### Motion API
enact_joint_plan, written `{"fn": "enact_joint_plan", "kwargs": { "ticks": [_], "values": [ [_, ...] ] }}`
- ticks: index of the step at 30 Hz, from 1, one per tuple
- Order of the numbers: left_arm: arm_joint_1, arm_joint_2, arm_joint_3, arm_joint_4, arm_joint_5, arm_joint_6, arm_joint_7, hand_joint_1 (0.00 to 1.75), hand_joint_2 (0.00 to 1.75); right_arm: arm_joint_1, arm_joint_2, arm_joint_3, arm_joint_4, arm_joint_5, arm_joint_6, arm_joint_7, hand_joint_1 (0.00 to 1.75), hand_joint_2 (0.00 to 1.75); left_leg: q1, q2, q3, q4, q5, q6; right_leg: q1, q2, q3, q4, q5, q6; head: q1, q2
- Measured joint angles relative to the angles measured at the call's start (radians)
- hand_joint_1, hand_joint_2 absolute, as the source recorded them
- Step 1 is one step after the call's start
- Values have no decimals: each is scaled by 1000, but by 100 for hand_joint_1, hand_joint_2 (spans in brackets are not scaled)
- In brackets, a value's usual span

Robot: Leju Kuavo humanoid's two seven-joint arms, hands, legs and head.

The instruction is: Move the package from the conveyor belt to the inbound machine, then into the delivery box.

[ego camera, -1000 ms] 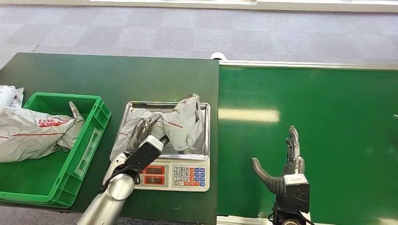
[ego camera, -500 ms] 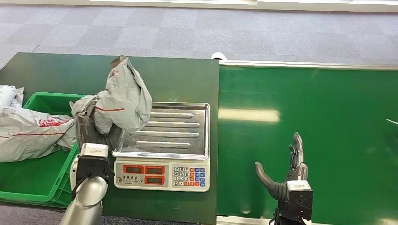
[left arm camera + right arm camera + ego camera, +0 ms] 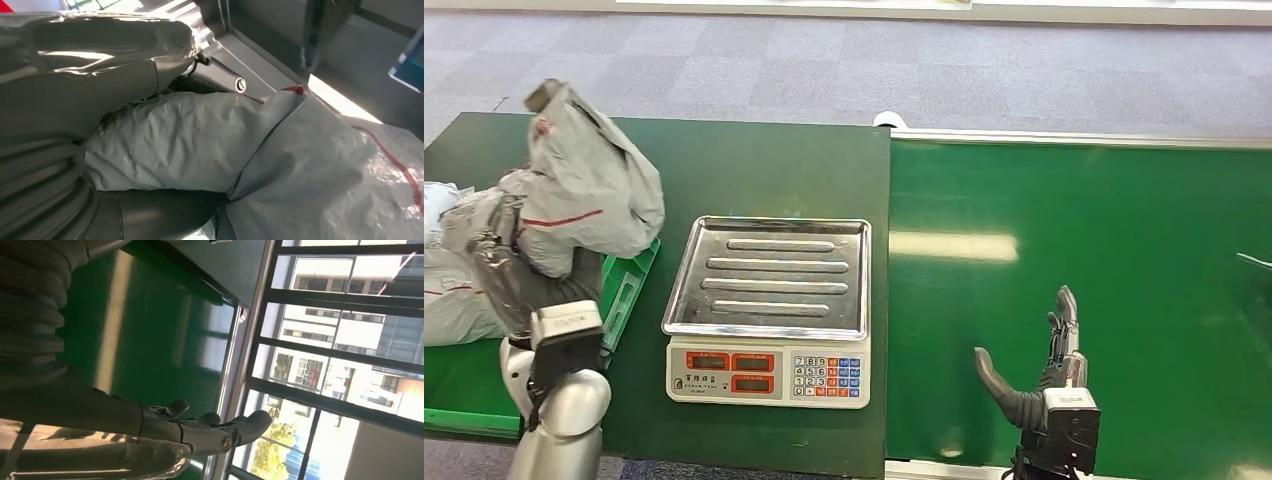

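Head view, lower right of the frame: the right hand (image 3: 1044, 375) stands over the conveyor belt (image 3: 1124, 300), fingers (image 3: 1064, 320) extended and released, thumb apart, holding nothing. The right wrist view adds the same fingers (image 3: 220, 432) spread above the green belt surface, with a window frame and buildings beyond, which the head view lacks

Lower left: the left hand (image 3: 509, 265) is raised, its fingers grasping the grey package (image 3: 584, 195), held clear above the green delivery box (image 3: 629, 285) at the left edge. The left wrist view shows the package (image 3: 300, 165) close up, crumpled grey plastic with a red line, pressed against the hand's grey cover (image 3: 75, 75); the fingers themselves are hidden there

Centre of the bench (image 3: 754, 165): the inbound machine (image 3: 769, 310), a scale with a steel tray and keypad, tray bare. Another grey bag (image 3: 449, 300) lies in the box at the left edge
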Motion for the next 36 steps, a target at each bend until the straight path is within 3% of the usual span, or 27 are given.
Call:
{"fn": "enact_joint_plan", "kwargs": {
  "ticks": [5, 10, 14, 20, 29, 32, 33, 36],
  "values": [
    [3, 37, 243, 34, 93, 4, -66, 162, 175, 15, -10, -10, 0, -36, 8, -8, 0, 175, 0, 1, 0, 0, 0, 0, 0, 1, -1, 0, 0, 0, 0, 0],
    [-33, 113, 456, 183, 63, 4, -27, 155, 175, 16, -24, -9, 0, -62, -3, -7, 0, 175, 0, 1, 0, 0, 0, 0, 0, 1, -1, 0, 0, 0, 0, 0],
    [-76, 169, 560, 326, 11, 4, 11, 152, 175, 10, -26, 2, 2, -61, -7, -2, 0, 175, 0, 1, 1, 0, 1, -1, 0, 1, 0, 0, 0, -1, 0, 0],
    [-117, 237, 605, 485, 15, 4, 41, 151, 175, 2, -29, 13, 2, -61, -3, 3, 0, 175, 0, 0, 0, 0, 1, -1, 0, 1, 0, 0, 0, -1, 0, 0],
    [-151, 297, 617, 639, 12, 4, 59, 131, 175, -5, -33, 22, 5, -61, 6, 4, 0, 175, 0, 0, 0, 0, 1, -1, 0, 1, -1, 0, 0, -1, 0, 0],
    [-167, 323, 618, 721, 10, -2, 53, 115, 175, -5, -35, 24, 8, -61, 6, 4, 0, 175, 1, 0, 0, 0, 1, -1, 1, 1, -1, 0, 0, -1, 0, 0],
    [-172, 330, 617, 747, 9, -10, 53, 117, 175, -6, -36, 24, 8, -61, 6, 4, 0, 175, 1, 0, 0, 0, 1, -1, 1, 1, -1, 0, 0, -1, 0, 0],
    [-190, 346, 603, 815, -2, -45, 67, 156, 175, -6, -36, 26, 9, -62, 8, 6, 0, 175, 1, 0, 0, 0, 1, -1, 1, 1, -1, 0, 0, -1, 0, 0]
  ]
}}
